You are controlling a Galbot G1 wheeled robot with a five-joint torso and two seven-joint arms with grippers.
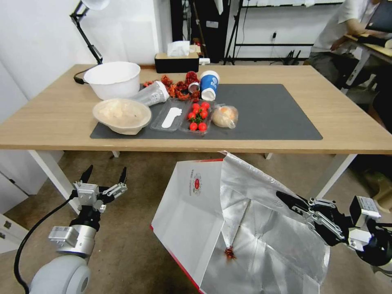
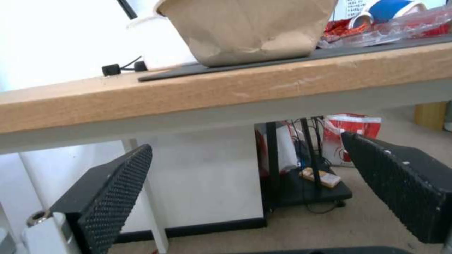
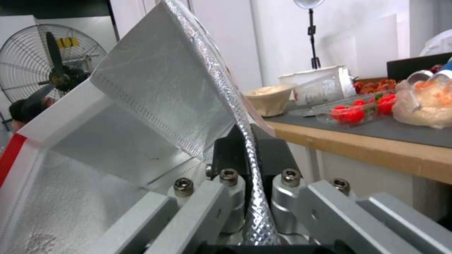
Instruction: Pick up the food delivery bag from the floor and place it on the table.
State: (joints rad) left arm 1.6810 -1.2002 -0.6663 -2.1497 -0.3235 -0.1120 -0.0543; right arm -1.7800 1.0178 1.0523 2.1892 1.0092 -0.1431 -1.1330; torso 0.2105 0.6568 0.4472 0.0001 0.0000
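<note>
Right gripper (image 1: 288, 199) pinches only the bag (image 1: 228, 228) foil rim, left gripper (image 1: 105, 176) wide, empty; rim may slip, or bag catches table (image 1: 347, 122) edge just above.

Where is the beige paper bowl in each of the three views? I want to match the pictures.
Head view: beige paper bowl on the mat's near left corner, before the white bowl.
Left wrist view: bowl close, standing above the table edge.
Right wrist view: bowl far off, beyond the tomato tray.
Shared landmark: the dark grey mat under it.
</note>
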